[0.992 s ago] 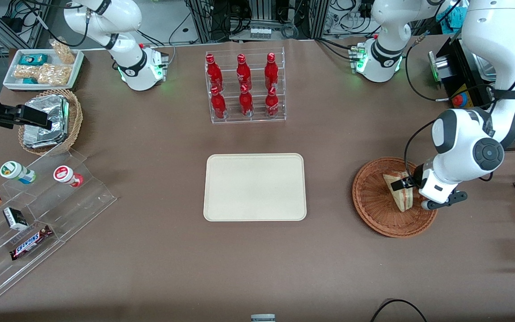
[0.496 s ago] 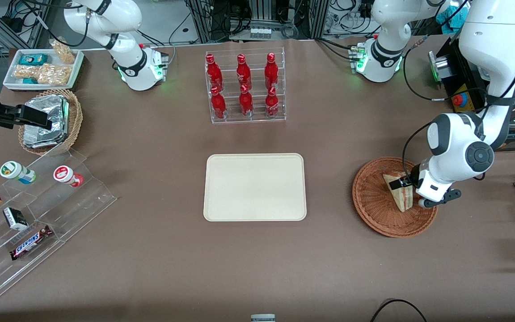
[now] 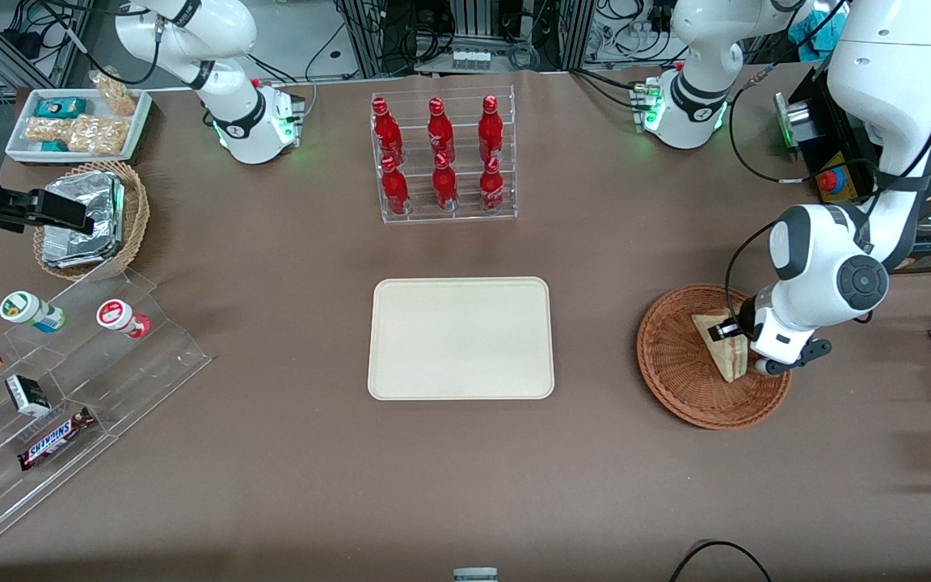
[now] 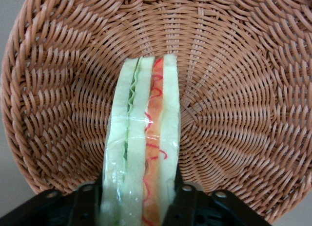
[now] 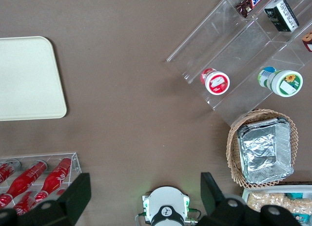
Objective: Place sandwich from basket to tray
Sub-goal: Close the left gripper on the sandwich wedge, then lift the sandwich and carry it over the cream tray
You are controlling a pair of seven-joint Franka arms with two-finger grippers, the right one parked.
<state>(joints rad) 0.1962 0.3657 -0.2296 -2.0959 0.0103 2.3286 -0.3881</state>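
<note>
The sandwich (image 3: 720, 346), a white bread wedge with pink-red and green filling, lies in the round reddish-brown wicker basket (image 3: 676, 368) toward the working arm's end of the table. My left gripper (image 3: 735, 332) is down in the basket, its two black fingers pressed against the sandwich's two bread faces. In the left wrist view the sandwich (image 4: 144, 138) stands on edge between the fingers (image 4: 179, 189), with the basket's weave (image 4: 243, 114) all round it. The cream-beige tray (image 3: 461, 338) lies flat mid-table, beside the basket, with nothing on it.
A clear rack of red bottles (image 3: 443, 158) stands farther from the front camera than the tray. Toward the parked arm's end are a tan basket of foil packets (image 3: 94, 218), a white dish of snacks (image 3: 77, 121) and a clear stepped shelf (image 3: 86, 380) of snacks.
The left arm's wrist and elbow have shifted a little toward the tray's side and lower. The gripper stays at the sandwich, which has not moved in the basket.
</note>
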